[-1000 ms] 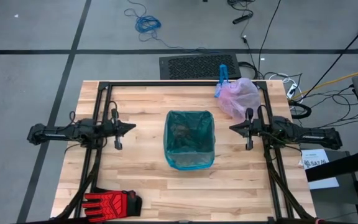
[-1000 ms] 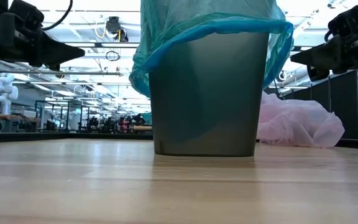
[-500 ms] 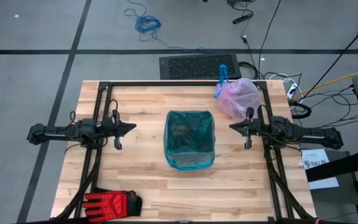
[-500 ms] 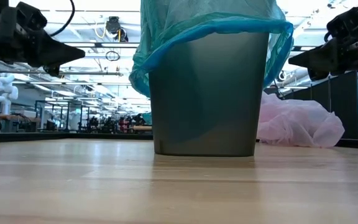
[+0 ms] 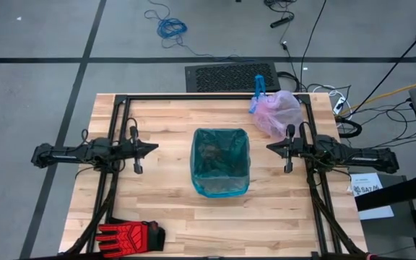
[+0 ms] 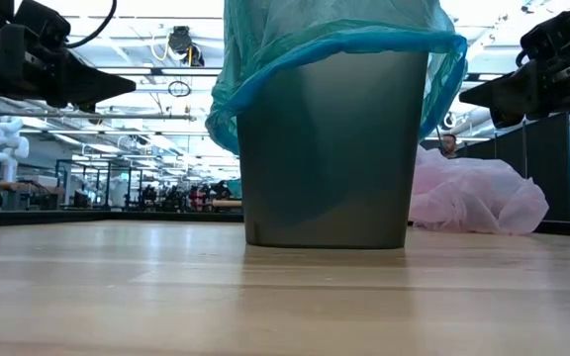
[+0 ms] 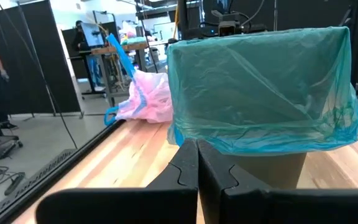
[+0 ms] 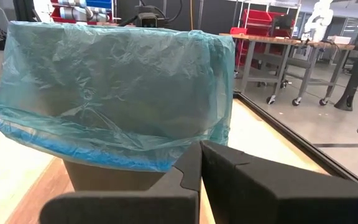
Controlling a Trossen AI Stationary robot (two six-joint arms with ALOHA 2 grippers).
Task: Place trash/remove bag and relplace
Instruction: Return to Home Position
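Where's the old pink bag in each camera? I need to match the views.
High view: pink bag at the far right corner of the table.
Low view: pink bag on the table, right of the bin and behind it.
Left wrist view: pink bag on the table beyond the bin.
Right wrist view: not in it.
Shared landmark: the bin lined with the teal bag, in all four views.

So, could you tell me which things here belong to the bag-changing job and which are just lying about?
Job: teal-green bag lining the grey trash bin; pink bag, far right corner; left gripper and right gripper, shut, flanking the bin.
Lying about: red-and-black glove, near left corner; blue cable on the floor.
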